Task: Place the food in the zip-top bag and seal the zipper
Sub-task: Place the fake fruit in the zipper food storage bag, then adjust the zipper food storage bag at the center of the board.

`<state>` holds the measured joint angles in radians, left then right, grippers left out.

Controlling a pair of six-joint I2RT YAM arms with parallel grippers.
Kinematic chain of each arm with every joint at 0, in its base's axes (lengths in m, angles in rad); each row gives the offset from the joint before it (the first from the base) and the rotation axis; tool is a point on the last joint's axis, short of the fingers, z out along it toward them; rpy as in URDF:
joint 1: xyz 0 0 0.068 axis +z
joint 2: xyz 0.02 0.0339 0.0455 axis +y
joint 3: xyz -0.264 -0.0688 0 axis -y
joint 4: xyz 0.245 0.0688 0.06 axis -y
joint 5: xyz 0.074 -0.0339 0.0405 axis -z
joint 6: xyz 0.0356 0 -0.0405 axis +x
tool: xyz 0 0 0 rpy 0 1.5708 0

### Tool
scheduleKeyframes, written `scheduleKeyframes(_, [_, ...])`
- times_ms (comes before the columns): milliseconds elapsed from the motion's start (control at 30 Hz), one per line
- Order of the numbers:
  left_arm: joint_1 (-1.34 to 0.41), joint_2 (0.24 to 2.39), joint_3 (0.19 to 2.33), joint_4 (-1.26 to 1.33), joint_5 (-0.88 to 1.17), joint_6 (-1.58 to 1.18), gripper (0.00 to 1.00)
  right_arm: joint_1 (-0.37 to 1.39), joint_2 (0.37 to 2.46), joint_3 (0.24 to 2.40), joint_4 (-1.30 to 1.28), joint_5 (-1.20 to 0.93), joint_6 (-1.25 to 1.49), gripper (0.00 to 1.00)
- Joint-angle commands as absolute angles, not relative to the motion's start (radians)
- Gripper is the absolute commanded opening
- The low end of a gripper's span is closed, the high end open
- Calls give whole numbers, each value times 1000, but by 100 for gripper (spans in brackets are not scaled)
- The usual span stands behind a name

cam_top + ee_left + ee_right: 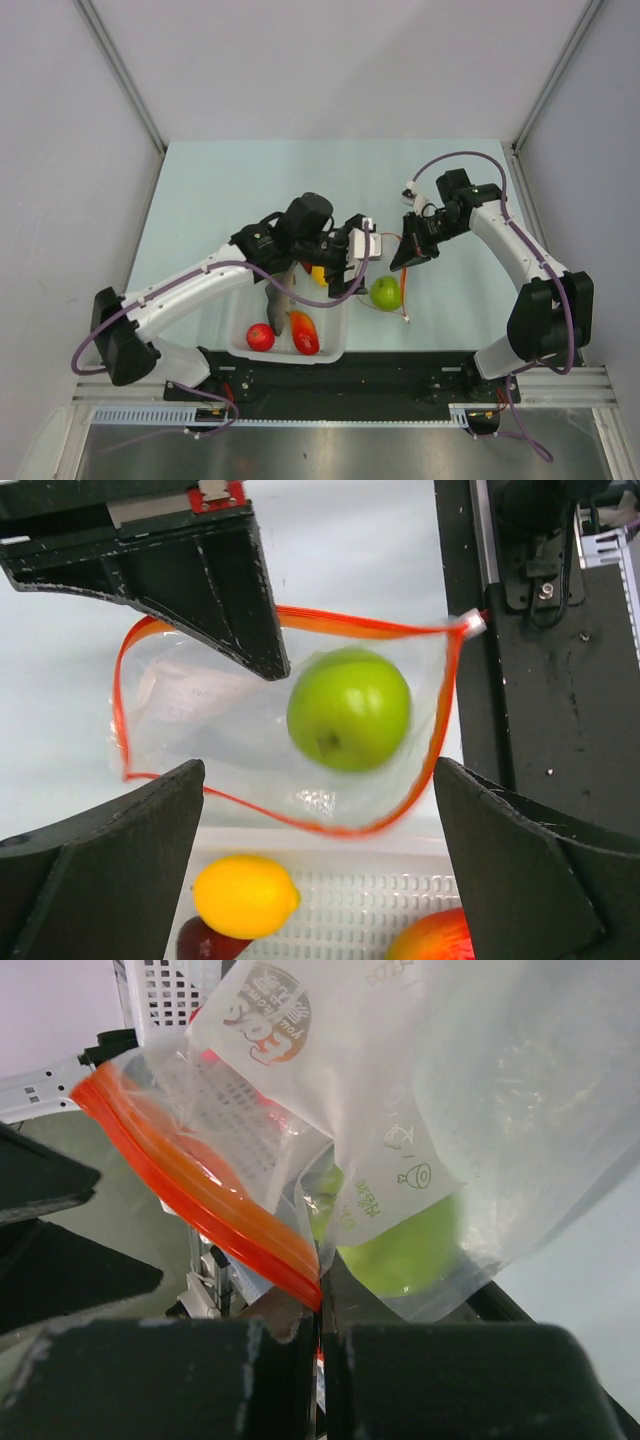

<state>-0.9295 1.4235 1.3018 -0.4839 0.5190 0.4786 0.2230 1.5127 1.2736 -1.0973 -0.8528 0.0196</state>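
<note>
Green fruit point(348, 708) sits in the bag point(190, 705), zipper point(200, 1195) pinched by right fingers point(230, 1380); left fingers point(100, 860) spread wide.

top: overhead, far | wrists: close-up | all share: zip-top bag point(200, 720), green ball fruit point(349, 709)

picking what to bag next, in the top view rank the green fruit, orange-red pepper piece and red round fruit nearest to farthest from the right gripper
1. green fruit, in the zip-top bag just beside the right gripper.
2. orange-red pepper piece, in the basket, its right side.
3. red round fruit, basket's left side, farthest.
</note>
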Motion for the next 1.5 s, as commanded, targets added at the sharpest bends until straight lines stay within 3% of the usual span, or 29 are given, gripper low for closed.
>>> scheduleKeyframes(0, [-930,1292,1256,-500,572,616,100,213,1500,1275,-1120,-913,3,0])
scheduleKeyframes(233, [-1031,1284,1198,-583,499,955,90,210,1503,1273,-1120,-931,3,0])
scheduleKeyframes(500, [-1137,1400,1166,-523,375,1066,81,204,1499,1281,-1134,-931,3,0])
scheduleKeyframes(600, [-1141,1451,1155,-457,279,1049,68,204,1497,1299,-1160,-916,-44,0])
scheduleKeyframes(633, [-1143,1457,1163,-465,273,1045,53,203,1500,1310,-1176,-910,-57,0])
scheduleKeyframes(700, [-1143,1434,1202,-482,302,1007,33,201,1502,1334,-1221,-870,-97,0])
scheduleKeyframes(733, [-1143,1418,1221,-486,330,949,15,201,1503,1362,-1232,-847,-107,0])
scheduleKeyframes(767, [-1143,1399,1247,-485,353,921,8,201,1503,1376,-1242,-824,-120,0])
scheduleKeyframes(800, [-1143,1384,1252,-477,394,893,1,201,1502,1390,-1256,-780,-135,3])
scheduleKeyframes(833, [-1143,1352,1252,-460,405,840,0,201,1502,1422,-1259,-758,-137,22])
scheduleKeyframes(933, [-1143,1354,1258,-445,413,766,0,202,1491,1460,-1262,-707,-146,56])
scheduleKeyframes(1000, [-1141,1374,1262,-442,396,735,0,204,1491,1482,-1272,-696,-153,63])
scheduleKeyframes(1100, [-1134,1379,1244,-397,393,672,0,204,1493,1480,-1296,-681,-173,63])
scheduleKeyframes(1200, [-1127,1381,1238,-377,396,637,0,204,1479,1471,-1307,-681,-195,55])
scheduleKeyframes(1233, [-1126,1381,1235,-377,394,631,0,206,1474,1471,-1307,-686,-204,39])
scheduleKeyframes(1267, [-1120,1384,1236,-374,396,626,0,204,1471,1473,-1307,-689,-207,32])
scheduleKeyframes(1400, [-1088,1384,1247,-380,402,598,0,201,1463,1500,-1351,-690,-248,14])
scheduleKeyframes(1433, [-1078,1381,1258,-382,406,595,0,198,1457,1520,-1358,-689,-252,0])
scheduleKeyframes(1467, [-1068,1378,1264,-399,419,594,0,193,1456,1535,-1364,-680,-259,0])
